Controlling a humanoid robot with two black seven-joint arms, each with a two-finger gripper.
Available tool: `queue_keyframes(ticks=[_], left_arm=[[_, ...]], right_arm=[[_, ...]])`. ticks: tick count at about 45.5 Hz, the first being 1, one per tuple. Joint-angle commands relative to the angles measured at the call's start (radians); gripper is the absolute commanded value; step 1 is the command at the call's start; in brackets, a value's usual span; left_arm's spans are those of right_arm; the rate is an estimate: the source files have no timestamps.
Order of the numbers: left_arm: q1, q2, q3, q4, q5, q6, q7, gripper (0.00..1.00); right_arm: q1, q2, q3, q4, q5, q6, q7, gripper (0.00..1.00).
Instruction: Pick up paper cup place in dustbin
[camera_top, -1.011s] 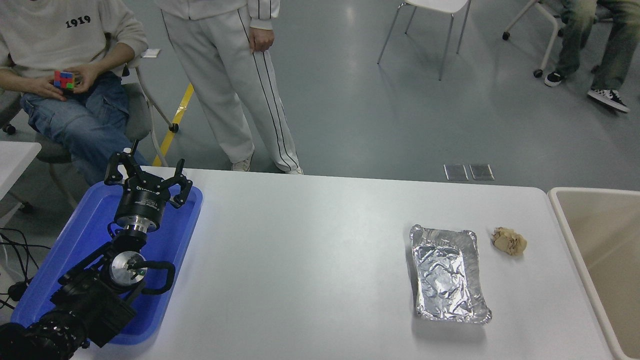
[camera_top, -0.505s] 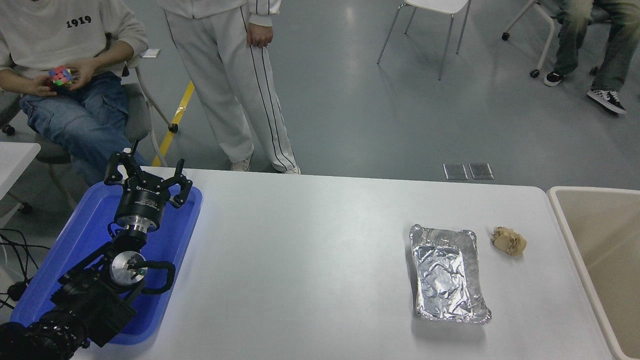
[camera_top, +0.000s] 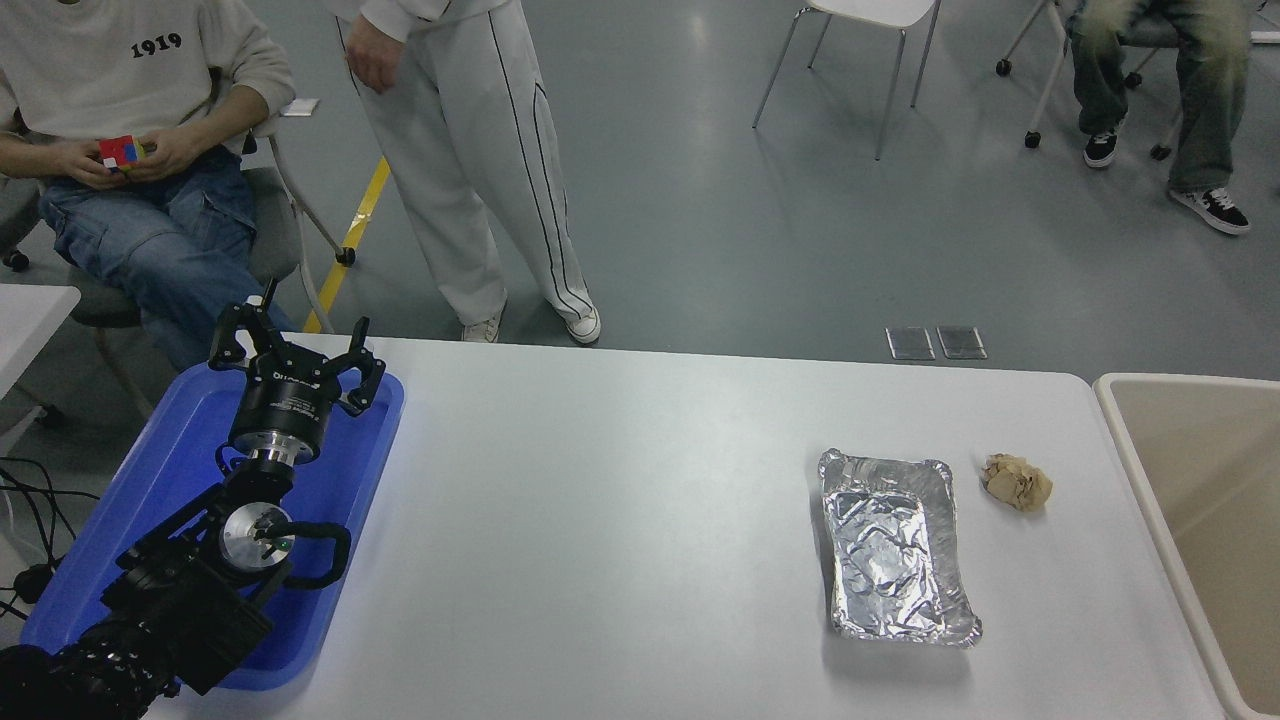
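Left gripper (camera_top: 293, 345) parked over the blue tray (camera_top: 150, 480), fingers spread and holding nothing.

On the white table (camera_top: 620, 520), the tray lies at the left edge; a silver foil tray (camera_top: 893, 545) sits toward the right edge with a crumpled brown paper ball (camera_top: 1017, 481) just beside its far corner. Off the right edge stands the beige dustbin (camera_top: 1150, 470); no paper cup shows.

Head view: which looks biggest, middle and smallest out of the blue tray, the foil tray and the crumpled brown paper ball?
1. Blue tray, largest, though the left arm hides part of it.
2. Foil tray, clearly smaller.
3. Crumpled brown paper ball, by far the smallest.
All three sit at a similar depth on the table, so the order seems safe.
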Motion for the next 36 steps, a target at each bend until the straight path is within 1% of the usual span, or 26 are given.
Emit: queue_keyframes(ticks=[1, 3, 4, 5, 22, 25, 34, 36], left_arm=[[0.0, -0.001, 0.0, 0.001, 0.0, 0.0, 0.0, 1.0], [0.0, -0.001, 0.0, 0.001, 0.0, 0.0, 0.0, 1.0], [0.0, -0.001, 0.0, -0.001, 0.0, 0.001, 0.0, 1.0], [0.0, -0.001, 0.0, 0.0, 0.0, 0.0, 0.0, 1.0], [0.0, -0.001, 0.0, -0.001, 0.0, 0.0, 0.0, 1.0], [0.0, -0.001, 0.0, -0.001, 0.0, 0.0, 0.0, 1.0], [0.0, -0.001, 0.0, -0.001, 0.0, 0.0, 0.0, 1.0], [0.0, 0.001, 0.0, -0.001, 0.0, 0.0, 0.0, 1.0]], right_arm=[[-0.003, 0.003, 0.002, -0.007, 0.005, -0.082, -0.005, 0.65], [-0.003, 0.004, 0.003, -0.015, 0.007, -0.117, -0.005, 0.81], [-0.001, 0.006, 0.003, -0.015, 0.007, -0.134, -0.005, 0.86], [-0.003, 0.006, 0.003, -0.015, 0.007, -0.148, -0.005, 0.89], [0.011, 0.004, 0.008, -0.012, 0.007, -0.163, -0.003, 0.9], [0.011, 0.004, 0.023, -0.012, 0.007, -0.163, -0.005, 0.92], [0.013, 0.004, 0.068, -0.003, 0.005, -0.162, -0.003, 0.93], [0.016, 0.003, 0.074, 0.001, 0.005, -0.162, -0.003, 0.95]])
